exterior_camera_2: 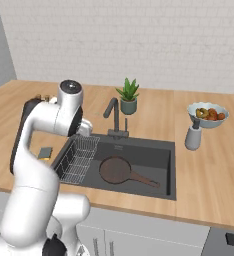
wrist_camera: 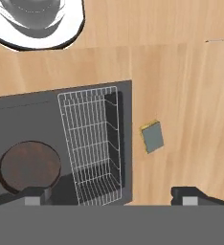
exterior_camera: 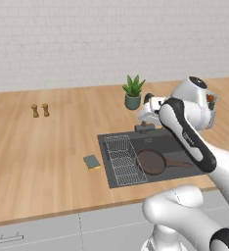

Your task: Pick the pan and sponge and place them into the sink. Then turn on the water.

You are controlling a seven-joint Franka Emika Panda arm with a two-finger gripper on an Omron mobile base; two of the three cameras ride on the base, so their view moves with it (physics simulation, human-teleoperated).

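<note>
The dark brown pan lies flat in the dark grey sink, its handle pointing right. Left of it in the basin stands the wire rack. The grey-green sponge rests on the wooden counter just left of the sink. My gripper hangs open and empty above the sink's left part, over the rack, pointing down. No water runs from the dark faucet.
A potted plant stands behind the faucet. A fruit bowl and a soap dispenser sit right of the sink. Two small shakers stand far left on the counter.
</note>
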